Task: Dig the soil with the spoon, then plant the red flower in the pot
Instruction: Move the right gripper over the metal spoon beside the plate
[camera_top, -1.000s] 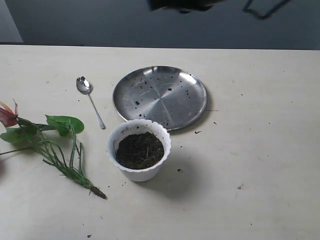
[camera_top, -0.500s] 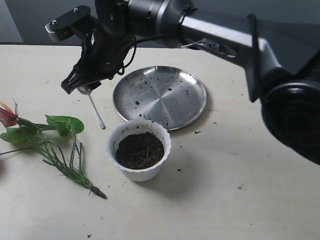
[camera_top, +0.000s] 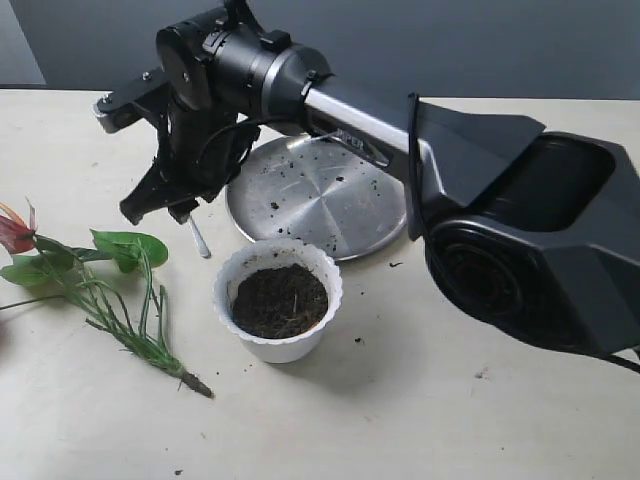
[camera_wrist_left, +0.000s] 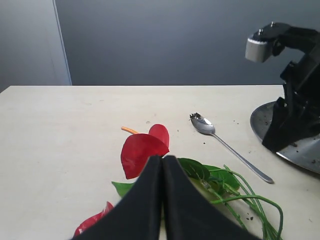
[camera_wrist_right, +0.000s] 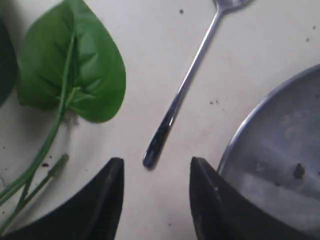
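1. The right claw (camera_wrist_right: 152, 197) is hovering with its jaws apart and holding nothing, straddling the handle end of the spoon (camera_wrist_right: 182, 90) lying on the bench (camera_top: 500, 420).
2. The left claw (camera_wrist_left: 162, 165) is sitting pressed closed and empty above the red flower (camera_wrist_left: 142, 152).
3. The pot (camera_top: 278, 298) of soil (camera_top: 280, 300) is standing just in front of the steel plate (camera_top: 330, 195).

spoon (camera_wrist_right: 181, 86): silver, flat, left-centre of counter | red flower (camera_top: 85, 285): lying at left edge | pot (camera_top: 277, 300): white, upright, centre | soil (camera_top: 280, 299): dark, filling pot
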